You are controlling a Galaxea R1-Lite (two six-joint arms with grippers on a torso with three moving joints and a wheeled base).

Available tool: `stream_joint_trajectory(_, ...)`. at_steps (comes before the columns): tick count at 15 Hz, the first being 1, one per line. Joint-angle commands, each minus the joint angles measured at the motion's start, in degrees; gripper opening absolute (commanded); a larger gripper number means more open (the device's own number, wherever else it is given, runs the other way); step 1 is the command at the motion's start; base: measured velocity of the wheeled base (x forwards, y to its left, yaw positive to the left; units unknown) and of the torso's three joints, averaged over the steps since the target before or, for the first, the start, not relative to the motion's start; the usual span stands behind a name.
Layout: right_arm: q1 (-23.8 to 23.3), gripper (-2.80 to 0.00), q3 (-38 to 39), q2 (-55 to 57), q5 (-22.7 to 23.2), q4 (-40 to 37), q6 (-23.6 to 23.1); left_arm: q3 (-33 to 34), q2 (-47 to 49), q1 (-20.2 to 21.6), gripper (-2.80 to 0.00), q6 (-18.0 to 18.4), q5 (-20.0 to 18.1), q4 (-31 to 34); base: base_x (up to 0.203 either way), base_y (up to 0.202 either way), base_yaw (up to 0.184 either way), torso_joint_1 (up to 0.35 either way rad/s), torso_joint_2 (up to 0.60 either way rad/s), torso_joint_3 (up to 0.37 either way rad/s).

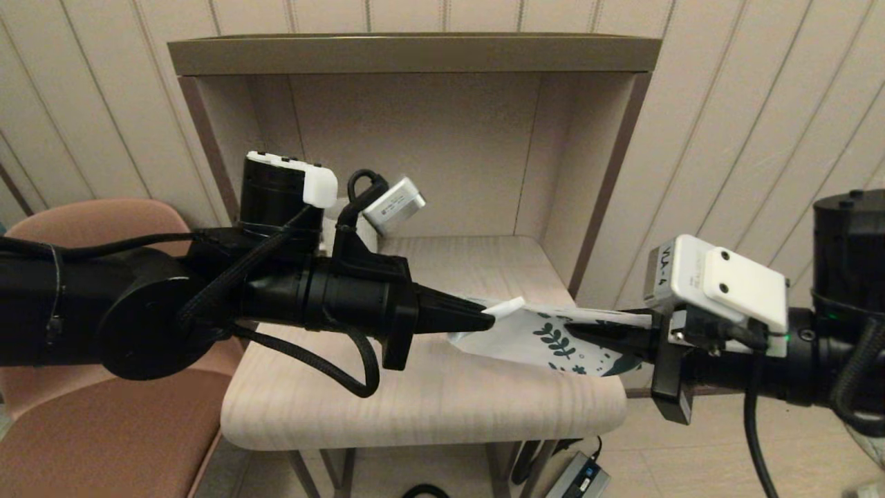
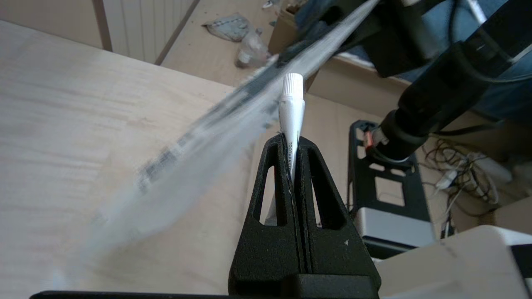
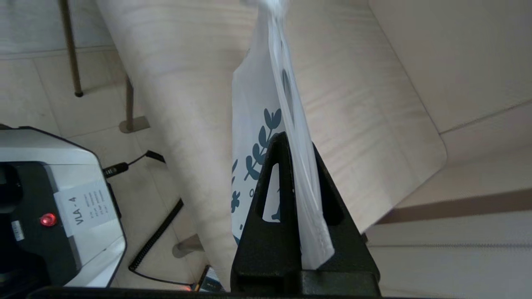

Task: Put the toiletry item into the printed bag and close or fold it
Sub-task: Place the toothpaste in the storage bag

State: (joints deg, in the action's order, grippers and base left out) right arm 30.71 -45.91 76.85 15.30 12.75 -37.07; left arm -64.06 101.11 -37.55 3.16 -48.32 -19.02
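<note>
My left gripper [image 1: 489, 315] is shut on the toiletry item [image 1: 505, 308], a slim white tube marked TOOTHPASTE [image 2: 291, 120]; its capped end pokes out past the fingertips. The tube's tip sits at the white end of the printed bag [image 1: 546, 335], which hangs in the air above the small table [image 1: 415, 408]. My right gripper [image 1: 588, 332] is shut on the bag's teal leaf-printed end [image 3: 253, 166], holding it roughly level. In the left wrist view the bag [image 2: 199, 166] runs blurred beside the tube. I cannot tell whether the tube's tip is inside the bag.
The table stands inside a brown open-fronted alcove [image 1: 415, 55]. A pink chair [image 1: 90, 415] is at the left. Cables and a power adapter [image 1: 577, 477] lie on the floor below the table's front edge.
</note>
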Motion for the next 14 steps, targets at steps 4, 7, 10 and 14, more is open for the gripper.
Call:
stream_joint_trajectory(4, 0.4, -2.80, 0.0, 0.1, 0.1, 0.2, -0.2, 0.9, 1.5, -1.2, -2.80, 1.8, -0.3, 0.0, 0.000, 0.000, 0.000, 0.000, 0.00, 0.000)
stream_joint_trajectory(7, 0.4, -2.80, 0.1, 0.2, 0.1, 0.2, -0.2, 1.5, 1.8, -1.6, -2.80, 1.8, -0.2, 0.0, 0.000, 0.000, 0.000, 0.000, 0.00, 0.000)
stream_joint_trajectory(10, 0.6, -2.80, 0.4, 0.2, 0.1, 0.2, -0.2, 1.7, 1.8, -1.8, -2.80, 3.4, -0.2, 0.0, 0.000, 0.000, 0.000, 0.000, 0.00, 0.000)
stream_joint_trajectory(14, 2.8, -2.80, 2.0, -0.4, 0.0, -0.1, -0.1, 0.9, 0.7, -1.4, -2.80, 3.4, -0.1, -0.2, 0.000, 0.000, 0.000, 0.000, 0.00, 0.000)
